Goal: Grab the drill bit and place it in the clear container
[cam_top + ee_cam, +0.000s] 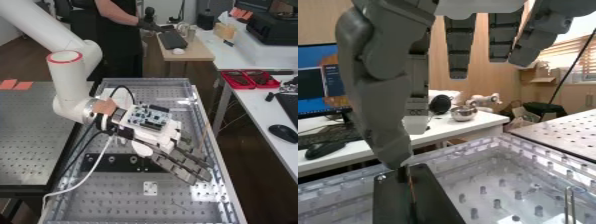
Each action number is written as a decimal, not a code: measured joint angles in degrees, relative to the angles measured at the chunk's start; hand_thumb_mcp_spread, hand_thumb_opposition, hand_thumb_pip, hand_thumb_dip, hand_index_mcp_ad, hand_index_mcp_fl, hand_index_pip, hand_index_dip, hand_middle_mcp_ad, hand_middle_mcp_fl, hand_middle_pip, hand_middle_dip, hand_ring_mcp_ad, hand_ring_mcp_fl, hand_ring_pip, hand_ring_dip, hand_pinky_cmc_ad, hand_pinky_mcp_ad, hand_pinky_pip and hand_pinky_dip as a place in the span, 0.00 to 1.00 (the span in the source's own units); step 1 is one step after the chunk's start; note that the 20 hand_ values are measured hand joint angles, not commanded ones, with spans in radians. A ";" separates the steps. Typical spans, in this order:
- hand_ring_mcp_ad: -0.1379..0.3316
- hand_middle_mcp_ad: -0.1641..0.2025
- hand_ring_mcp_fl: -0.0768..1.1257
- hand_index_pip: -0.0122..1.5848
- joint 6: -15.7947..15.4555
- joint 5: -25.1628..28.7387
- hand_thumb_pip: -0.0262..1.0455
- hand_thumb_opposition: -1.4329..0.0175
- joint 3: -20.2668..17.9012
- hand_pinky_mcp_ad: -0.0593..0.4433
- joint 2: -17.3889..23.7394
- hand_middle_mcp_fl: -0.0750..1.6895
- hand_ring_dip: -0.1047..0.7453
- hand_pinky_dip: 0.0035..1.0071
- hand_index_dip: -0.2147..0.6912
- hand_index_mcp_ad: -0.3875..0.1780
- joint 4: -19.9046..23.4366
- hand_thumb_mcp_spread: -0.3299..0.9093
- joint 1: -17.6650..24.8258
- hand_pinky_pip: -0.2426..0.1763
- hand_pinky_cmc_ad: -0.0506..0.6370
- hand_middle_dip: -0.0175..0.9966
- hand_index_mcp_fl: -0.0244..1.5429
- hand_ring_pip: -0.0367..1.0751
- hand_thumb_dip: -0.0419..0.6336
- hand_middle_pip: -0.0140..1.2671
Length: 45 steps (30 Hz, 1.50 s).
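Note hand (183,162) above worktop (116,200), fingers straight and open, pointing toward near right corner. Find black plate (110,165) beneath hand, running crosswise from near left edge. In wrist view, see probable drill bit (411,189), thin, over plate, just below one fingertip; cannot tell whether touching it.

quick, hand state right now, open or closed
Hand: open, fingers extended fairly straight
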 joint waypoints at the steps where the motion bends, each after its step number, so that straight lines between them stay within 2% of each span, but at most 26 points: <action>1: 0.74 0.62 0.07 0.75 -0.03 -0.19 0.35 0.38 -0.05 0.45 0.08 0.13 0.11 0.19 0.51 0.34 0.02 0.78 0.02 0.40 0.51 0.16 0.27 0.12 0.48 0.13; 4: 0.74 0.62 0.07 0.73 -0.02 -0.08 0.35 0.38 -0.22 0.45 0.31 0.13 0.11 0.19 0.50 0.38 0.04 0.77 -0.03 0.40 0.51 0.17 0.24 0.12 0.48 0.13; 21: 0.75 0.61 0.07 0.72 0.77 -1.31 0.35 0.39 0.56 0.45 -1.30 0.14 0.12 0.19 0.48 0.38 -0.11 0.77 0.14 0.40 0.51 0.17 0.26 0.12 0.48 0.12; 24: 0.74 0.61 0.07 0.72 0.81 -1.57 0.35 0.39 0.71 0.45 -1.55 0.14 0.12 0.19 0.48 0.38 -0.13 0.77 0.10 0.40 0.51 0.17 0.29 0.12 0.48 0.12; 34: 0.74 0.61 0.08 0.79 0.75 -1.47 0.37 0.39 1.62 0.44 -2.39 0.14 0.12 0.19 0.47 0.37 -0.31 0.83 -0.22 0.40 0.51 0.17 0.36 0.12 0.48 0.12; 45: 0.72 0.61 0.09 0.80 0.62 -2.64 0.37 0.37 2.23 0.45 -2.77 0.15 0.12 0.19 0.50 0.35 -0.36 0.83 -0.79 0.40 0.51 0.17 0.38 0.12 0.48 0.12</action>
